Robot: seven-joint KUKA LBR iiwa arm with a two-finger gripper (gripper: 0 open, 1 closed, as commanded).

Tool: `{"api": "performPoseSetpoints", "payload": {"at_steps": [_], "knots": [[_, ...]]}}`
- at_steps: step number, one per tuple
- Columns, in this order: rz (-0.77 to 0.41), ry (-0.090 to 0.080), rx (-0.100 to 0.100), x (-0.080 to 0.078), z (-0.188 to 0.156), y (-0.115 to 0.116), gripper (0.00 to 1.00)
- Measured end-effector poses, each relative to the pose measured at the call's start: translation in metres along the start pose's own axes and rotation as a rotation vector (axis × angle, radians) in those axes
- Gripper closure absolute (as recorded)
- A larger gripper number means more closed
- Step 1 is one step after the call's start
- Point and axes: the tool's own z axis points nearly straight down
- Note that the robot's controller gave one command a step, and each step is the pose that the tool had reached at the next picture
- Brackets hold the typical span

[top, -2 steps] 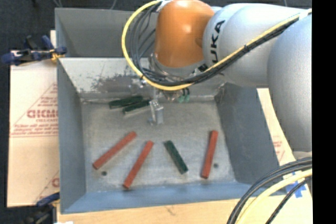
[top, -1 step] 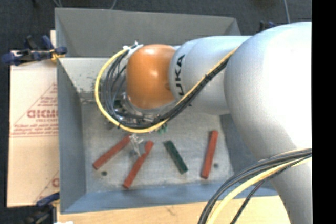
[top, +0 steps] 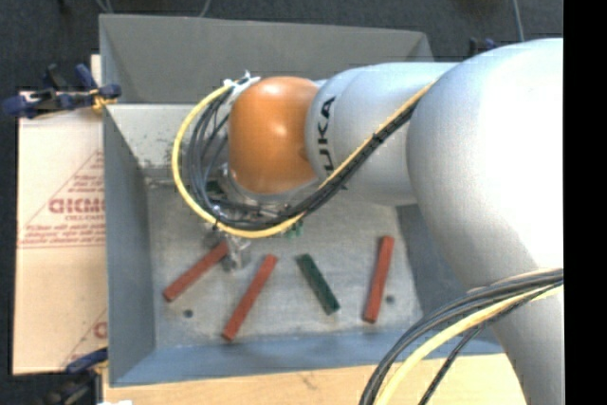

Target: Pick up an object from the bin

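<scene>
Since the gripper (top: 232, 253), opening impossible to tell, sits at the upper end of the leftmost flat red bar (top: 193, 277), an off-centre grab could pivot it loose.

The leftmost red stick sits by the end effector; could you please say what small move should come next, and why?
Probably a shift of the end effector along the leftmost red stick, toward its middle: it stands at the stick's upper-right end, where a grip might slip off. The neighbouring red stick lies close, so keep it short.

Bright, even light (soft sheen on the arm (top: 455, 138)).
</scene>
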Motion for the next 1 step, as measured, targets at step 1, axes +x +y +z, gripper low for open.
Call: {"api": "performPoseSetpoints", "payload": {"at_steps": [1], "knots": [[-0.009, -0.008, 0.005, -0.0279, -0.1476, -0.0021, 1.0]]}}
